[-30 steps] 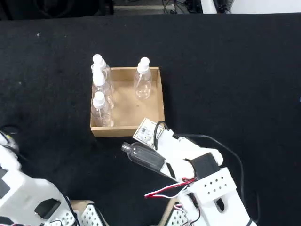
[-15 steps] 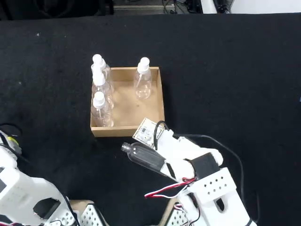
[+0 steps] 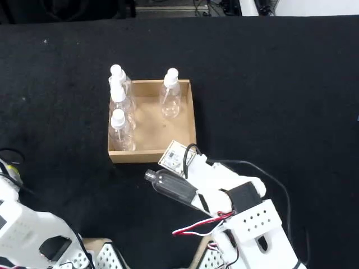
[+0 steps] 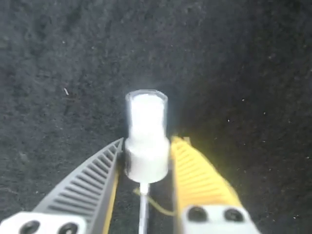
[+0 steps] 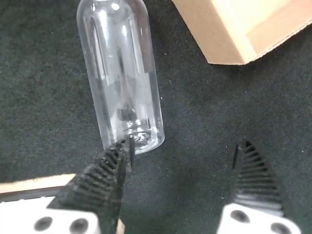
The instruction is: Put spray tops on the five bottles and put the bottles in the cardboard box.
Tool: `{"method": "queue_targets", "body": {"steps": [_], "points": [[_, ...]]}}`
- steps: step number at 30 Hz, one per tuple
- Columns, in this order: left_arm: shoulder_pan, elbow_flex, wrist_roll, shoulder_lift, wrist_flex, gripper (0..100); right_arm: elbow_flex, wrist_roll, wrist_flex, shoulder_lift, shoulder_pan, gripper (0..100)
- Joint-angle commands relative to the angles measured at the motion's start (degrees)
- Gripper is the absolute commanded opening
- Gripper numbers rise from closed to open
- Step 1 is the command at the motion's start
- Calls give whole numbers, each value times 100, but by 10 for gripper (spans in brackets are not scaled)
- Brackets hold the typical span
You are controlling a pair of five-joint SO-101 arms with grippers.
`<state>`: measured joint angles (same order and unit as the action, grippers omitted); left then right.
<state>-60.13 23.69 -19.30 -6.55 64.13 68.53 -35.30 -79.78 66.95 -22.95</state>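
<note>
Under right arm (image 3: 247, 216), bottle (image 3: 168, 185) base hidden.

Three capped bottles (image 3: 119, 106) line the cardboard box's (image 3: 140, 156) left wall, a fourth bottle (image 3: 170, 96) fills its far right corner; bare floor shows between, the right arm (image 3: 227, 190) overhanging the near right corner

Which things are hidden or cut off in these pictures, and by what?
High view: base of the capless bottle, under the right arm.
Right wrist view: neck of that bottle, cut by the picture edge.
Left wrist view: tube end of the spray top, cut by the edge.
</note>
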Motion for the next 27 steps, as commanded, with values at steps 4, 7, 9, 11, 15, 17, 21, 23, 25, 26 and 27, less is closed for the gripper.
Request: {"method": "queue_targets", "body": {"steps": [4, 7, 9, 11, 15, 17, 21, 23, 25, 26, 27], "points": [[-40, 75, 35, 79, 44, 49, -48, 44, 132, -40, -70, 297], [-48, -84, 44, 88, 132, 36, -84, 44, 123, -40, -70, 297], [-66, -356, 44, 105, 448, 36, -92, 44, 123, -40, -70, 297], [-101, -611, 35, 202, 818, 36, -145, 35, 105, -40, -97, 297], [-136, -752, 35, 580, 1319, 36, -233, -176, 88, -92, -105, 297], [-136, -743, 35, 818, 1433, 36, -277, -519, 0, -101, -105, 297], [-110, -541, 70, 1222, 1415, 37, -479, -862, -229, -101, -105, 302], [-22, -409, 79, 1345, 1407, 37, -655, -809, -308, -101, -105, 335], [110, -312, 79, 1407, 1407, 37, -848, -703, -440, -101, -264, 357], [163, -268, 79, 1424, 1398, 37, -919, -607, -457, -101, -422, 357], [207, -233, 97, 1424, 1345, 37, -954, -475, -440, -101, -633, 357]]}}
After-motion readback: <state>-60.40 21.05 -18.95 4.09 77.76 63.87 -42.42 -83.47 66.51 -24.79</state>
